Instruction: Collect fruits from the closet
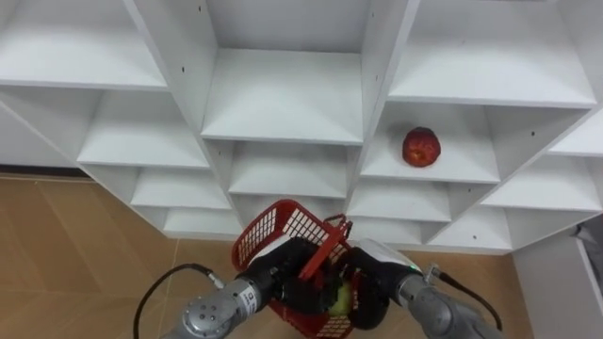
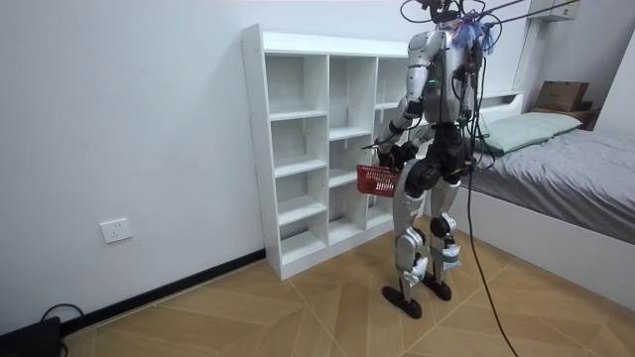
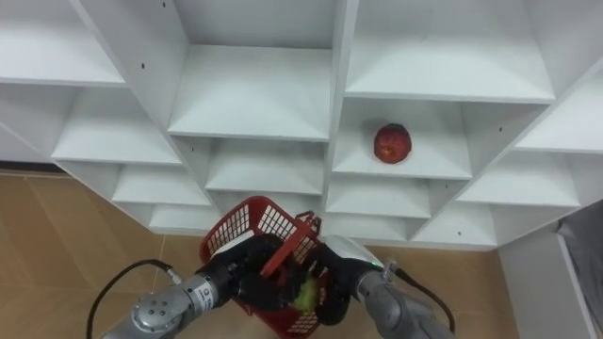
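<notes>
A red apple (image 1: 421, 147) (image 3: 392, 143) lies on a shelf of the white closet (image 1: 283, 122), right of the middle column. Below it I hold a red basket (image 1: 275, 229) (image 3: 243, 224) (image 2: 377, 179) in front of me. My left hand (image 1: 283, 268) (image 3: 247, 275) is curled round the basket's handle (image 1: 325, 247). My right hand (image 1: 369, 282) (image 3: 332, 281) reaches into the basket from the right, its fingers curled on a green fruit (image 1: 337, 299) (image 3: 303, 297) just below the rim. In the room view I stand upright, facing the closet.
The closet's other compartments hold nothing. Wooden floor (image 1: 66, 264) runs below the shelves. A bed (image 2: 566, 169) stands at the room view's right, and a white wall (image 2: 129, 149) with a socket at its left.
</notes>
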`<state>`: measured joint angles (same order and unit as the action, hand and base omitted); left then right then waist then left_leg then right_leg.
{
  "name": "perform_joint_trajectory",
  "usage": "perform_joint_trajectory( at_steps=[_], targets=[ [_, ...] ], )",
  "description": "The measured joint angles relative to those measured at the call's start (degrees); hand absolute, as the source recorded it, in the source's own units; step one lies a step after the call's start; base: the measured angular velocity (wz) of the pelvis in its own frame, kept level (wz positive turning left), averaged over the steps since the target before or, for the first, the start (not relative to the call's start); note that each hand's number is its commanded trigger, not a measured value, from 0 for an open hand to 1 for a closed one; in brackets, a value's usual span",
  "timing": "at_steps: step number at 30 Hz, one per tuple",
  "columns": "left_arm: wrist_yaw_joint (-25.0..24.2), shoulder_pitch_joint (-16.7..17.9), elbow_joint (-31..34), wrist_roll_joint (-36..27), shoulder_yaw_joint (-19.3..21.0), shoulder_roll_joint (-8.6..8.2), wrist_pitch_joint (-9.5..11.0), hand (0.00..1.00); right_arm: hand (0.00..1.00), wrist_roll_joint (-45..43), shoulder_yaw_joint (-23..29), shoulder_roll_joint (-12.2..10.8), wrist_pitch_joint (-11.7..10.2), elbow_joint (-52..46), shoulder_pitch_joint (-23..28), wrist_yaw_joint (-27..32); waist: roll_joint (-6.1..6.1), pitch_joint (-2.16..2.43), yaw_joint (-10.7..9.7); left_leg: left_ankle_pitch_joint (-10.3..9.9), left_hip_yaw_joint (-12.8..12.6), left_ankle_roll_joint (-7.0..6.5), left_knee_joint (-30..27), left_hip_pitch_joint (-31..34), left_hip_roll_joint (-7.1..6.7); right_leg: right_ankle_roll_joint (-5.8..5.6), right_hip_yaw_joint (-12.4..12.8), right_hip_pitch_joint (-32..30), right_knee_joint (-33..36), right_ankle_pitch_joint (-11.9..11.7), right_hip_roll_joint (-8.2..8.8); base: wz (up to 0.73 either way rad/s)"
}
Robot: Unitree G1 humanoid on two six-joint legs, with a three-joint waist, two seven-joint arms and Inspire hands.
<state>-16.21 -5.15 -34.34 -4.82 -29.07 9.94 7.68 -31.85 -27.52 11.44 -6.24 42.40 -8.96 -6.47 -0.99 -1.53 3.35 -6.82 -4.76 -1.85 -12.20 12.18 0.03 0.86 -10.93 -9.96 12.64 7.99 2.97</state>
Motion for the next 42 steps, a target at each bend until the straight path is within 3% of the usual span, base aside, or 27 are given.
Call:
perform_joint_trajectory(
  at_steps=[19, 26, 33, 42],
  targets=[
    [-0.73, -0.02, 0.28, 0.57, -0.12, 0.27, -0.15, 1.0, 0.0, 0.32, 0.12, -0.01, -0.15, -0.38, 0.01, 0.07, 0.3, -0.05, -0.31, -0.01, -0.4, 0.02, 0.14, -0.51, 0.04, 0.04, 0.33, 0.29, 0.07, 0.05, -0.03, -0.01],
    [-0.27, 0.01, 1.69, 0.61, 0.36, 1.13, -0.16, 1.0, 0.0, 0.34, 0.16, 0.04, -0.12, -1.79, 0.04, 0.07, -0.13, 0.17, -0.43, 0.0, -0.63, 0.03, 0.6, -2.11, 0.03, -0.01, 0.57, 1.62, -0.04, 0.1, -0.04, -0.02],
    [1.04, 1.71, 1.88, 0.52, 5.12, 0.5, -0.15, 1.0, 0.0, 0.83, 1.84, -0.14, -0.12, -8.14, 3.6, 0.05, -1.0, 0.83, 0.04, -0.02, -0.71, 0.06, 1.52, -5.11, -0.02, -0.12, 1.45, 4.52, -0.93, 0.21, -0.54, -0.01],
    [4.43, 5.27, -0.01, -1.42, 8.71, 0.3, -0.31, 1.0, 0.0, 8.01, 1.92, 0.96, 0.07, -13.62, 7.04, 0.25, -1.23, 0.87, 0.22, -0.03, -1.56, 0.07, 2.51, -7.93, -0.02, -0.21, 1.52, 6.68, -1.09, 0.28, -0.49, -0.03]
  ],
)
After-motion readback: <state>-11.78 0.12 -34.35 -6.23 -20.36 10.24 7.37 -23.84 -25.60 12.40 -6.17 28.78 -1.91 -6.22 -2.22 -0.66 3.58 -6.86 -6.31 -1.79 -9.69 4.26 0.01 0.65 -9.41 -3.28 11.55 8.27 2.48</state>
